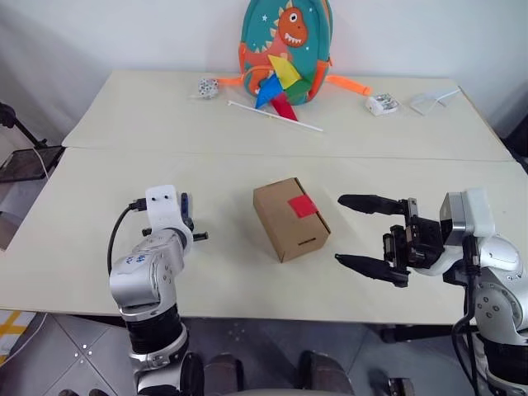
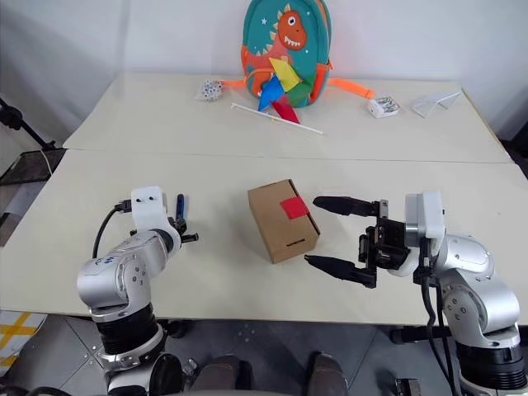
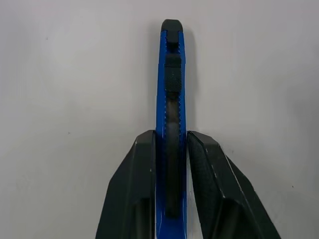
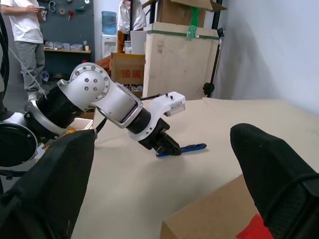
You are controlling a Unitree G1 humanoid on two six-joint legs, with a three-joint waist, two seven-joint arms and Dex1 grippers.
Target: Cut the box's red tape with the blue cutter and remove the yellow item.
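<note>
The box (image 1: 290, 219) is a small brown carton lying at the middle of the near table, with the red tape (image 1: 303, 206) on its top seam. To its left the blue cutter (image 3: 171, 99) lies flat on the table, and my left gripper (image 1: 191, 227) is shut on its handle, one black finger against each side. My right gripper (image 1: 338, 229) hovers just right of the box, pointing at it with its fingers wide open and nothing between them. No yellow item is on the near table.
A dinosaur backpack (image 1: 285, 49) and a colourful pinwheel (image 1: 276, 82) on a white stick stand at the far table's back edge. Small white objects (image 1: 382, 104) lie at the back right. A person (image 4: 25, 40) and stacked cartons stand beyond the table.
</note>
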